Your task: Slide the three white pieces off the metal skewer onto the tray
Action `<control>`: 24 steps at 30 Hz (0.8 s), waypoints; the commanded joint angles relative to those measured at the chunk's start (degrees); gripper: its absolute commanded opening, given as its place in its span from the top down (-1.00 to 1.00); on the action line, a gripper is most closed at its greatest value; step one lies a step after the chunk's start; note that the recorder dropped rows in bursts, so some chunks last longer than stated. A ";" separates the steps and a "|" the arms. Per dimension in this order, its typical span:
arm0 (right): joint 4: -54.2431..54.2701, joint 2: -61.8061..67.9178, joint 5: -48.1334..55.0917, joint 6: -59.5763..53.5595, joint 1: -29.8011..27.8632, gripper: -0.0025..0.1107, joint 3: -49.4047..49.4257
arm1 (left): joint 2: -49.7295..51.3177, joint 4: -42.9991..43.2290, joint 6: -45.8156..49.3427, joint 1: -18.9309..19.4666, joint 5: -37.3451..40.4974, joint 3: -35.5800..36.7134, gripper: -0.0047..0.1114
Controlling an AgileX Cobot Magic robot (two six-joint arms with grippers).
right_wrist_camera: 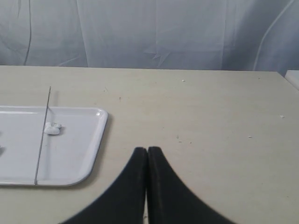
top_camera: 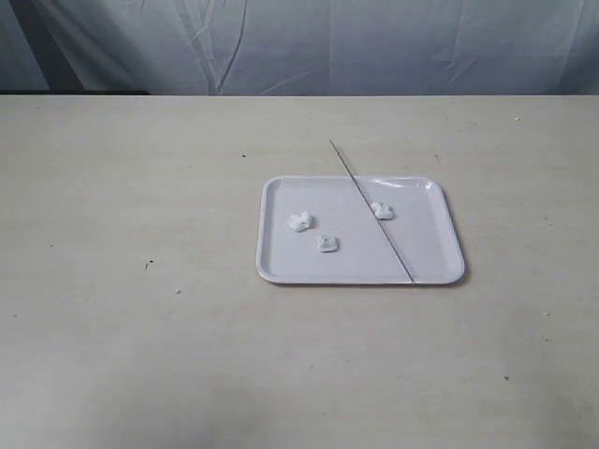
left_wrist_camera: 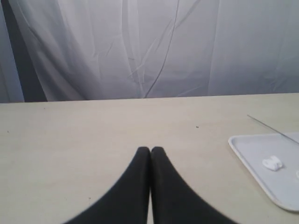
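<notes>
Well apart: skewer point(right_wrist_camera: 43, 135), right end effector point(right_wrist_camera: 147, 149).

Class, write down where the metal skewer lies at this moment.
In the exterior view the skewer lies slantwise across the right half of the tray, its far tip over the table, with one white piece right beside it.

Lab setup: bare beige table point(top_camera: 140, 355), white curtain backdrop point(top_camera: 374, 47).

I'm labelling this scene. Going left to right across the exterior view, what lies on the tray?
Leftmost white piece → lower white piece → rightmost white piece. The metal skewer slants across the tray, so it is left out.
</notes>
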 commanded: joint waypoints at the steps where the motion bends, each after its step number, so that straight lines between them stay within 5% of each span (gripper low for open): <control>1: -1.31 -0.32 -0.37 0.57 -0.21 0.97 0.14 | -0.35 -0.29 0.10 -0.43 0.66 1.74 0.92; 8: -1.32 -0.32 -0.37 2.23 -0.21 0.97 0.14 | -0.58 -1.27 0.42 -0.43 5.93 1.74 0.92; 11: -1.32 -0.32 -0.37 2.34 -0.21 0.97 0.14 | -0.58 -10.13 6.04 -0.43 9.59 1.74 0.92; 13: -1.32 -0.32 -0.37 2.34 -0.21 0.97 0.14 | -0.58 -22.23 17.91 -0.43 11.22 1.74 0.92; 19: -1.32 -0.32 -0.24 2.34 -0.21 0.97 0.14 | -2.05 -70.80 74.47 -0.43 17.19 1.74 0.92; 22: -1.32 -0.32 -0.24 2.34 -0.21 0.97 0.14 | -6.33 -91.87 92.59 -0.43 24.72 1.74 0.92; 24: -1.32 -0.32 -0.24 2.34 -0.21 0.97 0.14 | -10.10 -98.65 98.42 -0.43 33.02 1.74 0.92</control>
